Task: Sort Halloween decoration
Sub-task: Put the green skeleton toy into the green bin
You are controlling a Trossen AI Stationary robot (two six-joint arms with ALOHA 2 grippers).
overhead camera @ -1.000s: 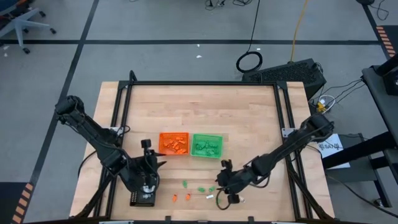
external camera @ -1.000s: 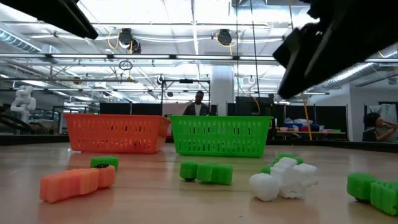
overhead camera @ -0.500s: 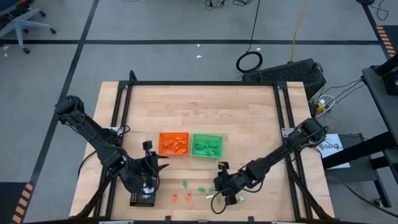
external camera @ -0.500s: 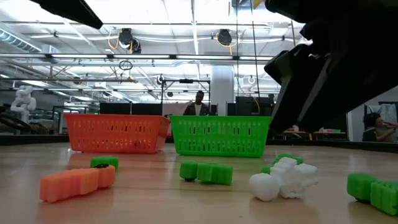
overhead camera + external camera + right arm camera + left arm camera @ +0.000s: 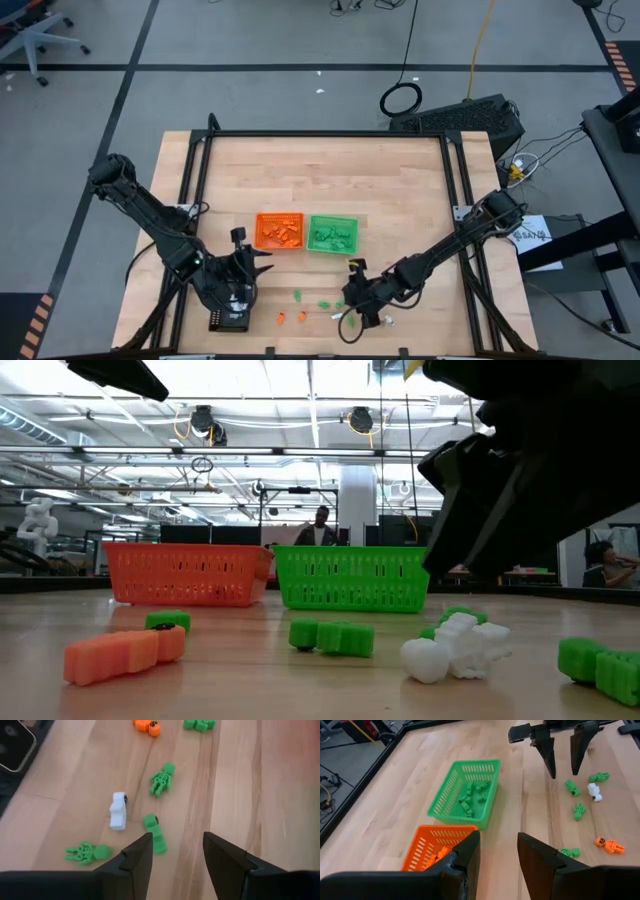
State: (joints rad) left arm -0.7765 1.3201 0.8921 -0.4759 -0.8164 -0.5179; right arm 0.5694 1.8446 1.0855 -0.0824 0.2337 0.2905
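Several tiny trinkets lie on the wooden table near its near edge: in the right wrist view a green block [image 5: 156,840], a white piece [image 5: 118,817], two green skeletons [image 5: 162,778] [image 5: 85,852] and an orange piece [image 5: 148,725]. My right gripper [image 5: 177,851] is open and hovers just above the green block, touching nothing; the left wrist view shows its open fingers [image 5: 563,749] pointing down. My left gripper [image 5: 497,851] is open and waits over the table's left part [image 5: 245,266], beside the orange tray [image 5: 279,231]. The green tray [image 5: 332,233] stands next to the orange one.
Both trays hold sorted pieces of their own colour. A black rectangular tray [image 5: 228,319] lies at the near edge under the left arm. In the low view an orange piece [image 5: 125,653], a green one [image 5: 333,637] and a white one [image 5: 455,645] lie in front of the trays.
My right gripper has moved toward the table's left and down, closer to the loose trinkets; in the low view its dark body now fills more of the picture. The trinkets have stayed where they were.
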